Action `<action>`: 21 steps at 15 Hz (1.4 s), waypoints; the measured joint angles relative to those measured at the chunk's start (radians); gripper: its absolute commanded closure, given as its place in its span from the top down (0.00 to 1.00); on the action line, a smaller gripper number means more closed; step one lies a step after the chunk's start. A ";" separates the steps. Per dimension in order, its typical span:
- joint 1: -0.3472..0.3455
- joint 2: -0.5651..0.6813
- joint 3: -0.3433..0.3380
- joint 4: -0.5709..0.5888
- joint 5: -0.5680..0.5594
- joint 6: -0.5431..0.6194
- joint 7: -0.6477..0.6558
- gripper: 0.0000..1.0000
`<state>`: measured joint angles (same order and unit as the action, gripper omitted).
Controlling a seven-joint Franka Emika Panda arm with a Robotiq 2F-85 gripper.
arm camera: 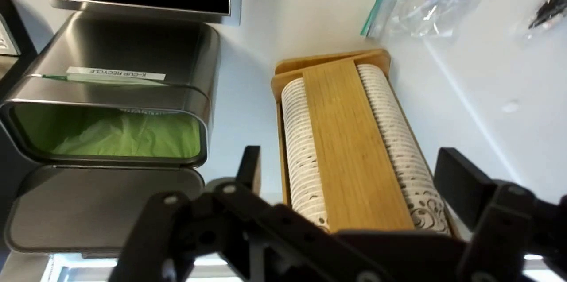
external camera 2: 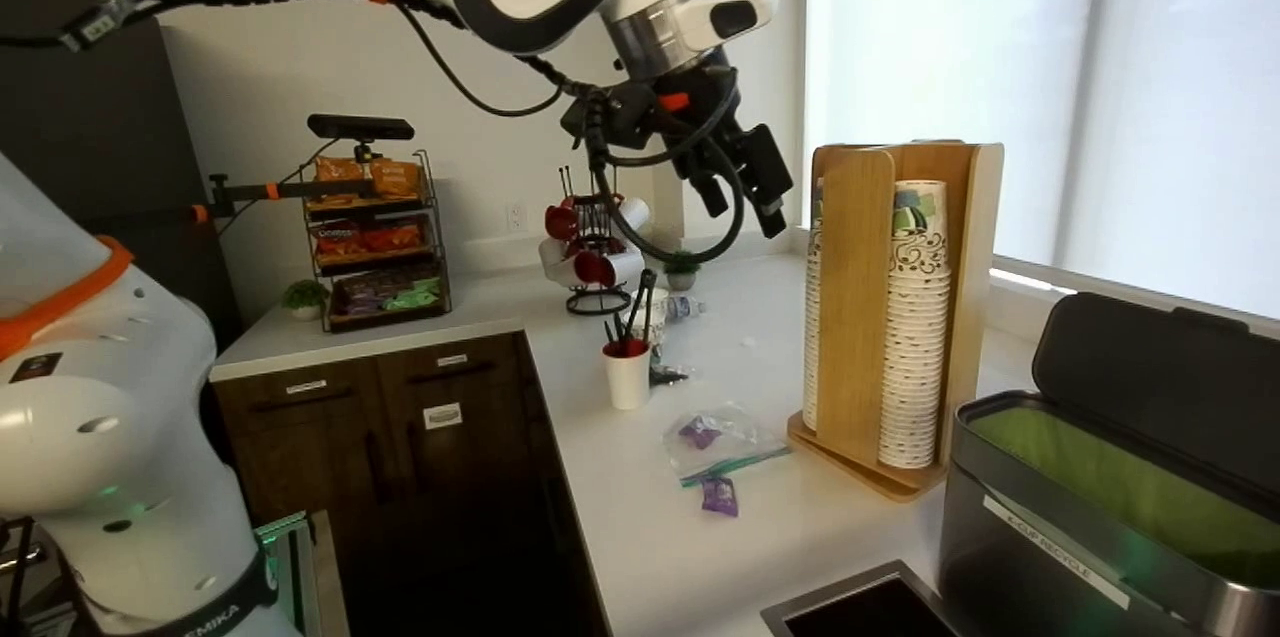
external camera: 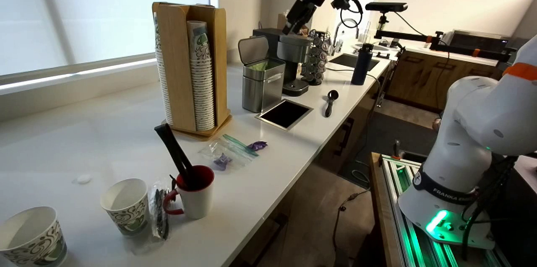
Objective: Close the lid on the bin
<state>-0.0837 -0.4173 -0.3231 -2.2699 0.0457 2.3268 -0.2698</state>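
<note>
Holding the gripper (arm camera: 349,167) wide apart, pinching nothing; seeing the lid (arm camera: 91,209) standing open at eight o'clock in the wrist view, joined to the bin (arm camera: 115,49); guessing at it feeling light, stiff and maybe slippery, probably needing a push at its six o'clock edge, not a pinch; spotting a green bag (arm camera: 128,138) inside the bin and paper cups (arm camera: 302,153) stacking up in the wooden holder (arm camera: 354,153).

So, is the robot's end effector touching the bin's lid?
Apart: in an exterior view, the end effector hangs clear of the open lid, with the wooden cup holder appearing between them.
</note>
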 measured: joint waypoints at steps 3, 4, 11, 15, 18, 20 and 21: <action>-0.008 0.100 -0.028 0.127 0.074 -0.031 0.006 1.00; -0.009 0.118 -0.029 0.147 0.082 -0.038 0.009 1.00; -0.029 0.187 -0.026 0.228 0.088 0.029 0.004 1.00; -0.071 0.363 -0.037 0.444 0.099 0.029 0.009 1.00; -0.114 0.516 -0.030 0.609 0.115 -0.002 0.070 1.00; -0.144 0.605 -0.019 0.718 0.115 -0.068 0.158 1.00; -0.154 0.645 -0.014 0.771 0.112 -0.101 0.213 1.00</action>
<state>-0.2378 0.2280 -0.3375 -1.4985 0.1577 2.2262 -0.0565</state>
